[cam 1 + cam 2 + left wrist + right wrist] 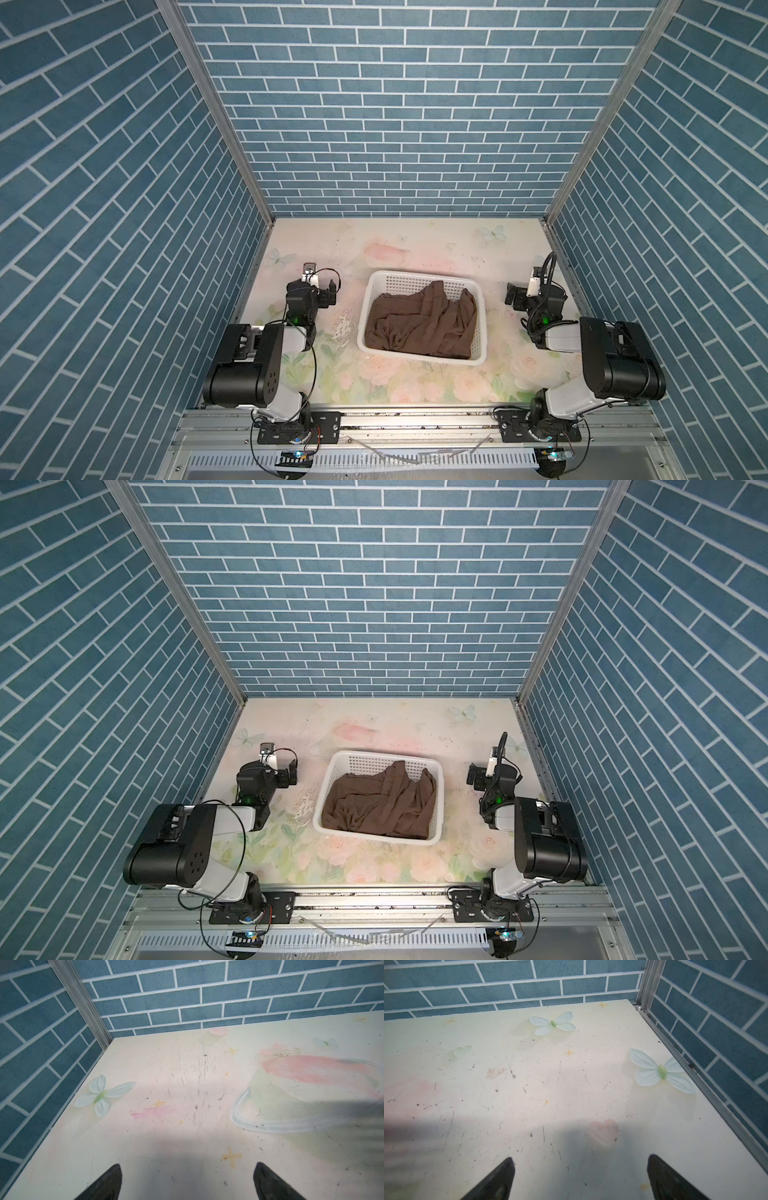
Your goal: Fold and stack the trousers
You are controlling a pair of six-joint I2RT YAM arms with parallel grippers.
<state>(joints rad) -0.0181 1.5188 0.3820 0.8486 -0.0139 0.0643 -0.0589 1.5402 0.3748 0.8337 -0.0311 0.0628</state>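
Top views: trousers (419, 328) lie crumpled inside white basket (405, 283) at table ctr; long axis prob. can't be read from the heap. Basket sits btwn the 2 arms: left gripper (319, 291) and right gripper (534, 297) flank it, approx equally near, both clear of cloth. Basket walls block side entry.
Left wrist: jaws wide, empty, over bare table (187, 1084).
Right wrist: jaws wide, empty.

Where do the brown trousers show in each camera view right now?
In a top view: trousers crumpled inside the white basket, mid-table.
In a top view: trousers again mid-table, in the white basket.
Left wrist: not in it.
Right wrist: not in it.
Shared landmark: blue brick back wall.
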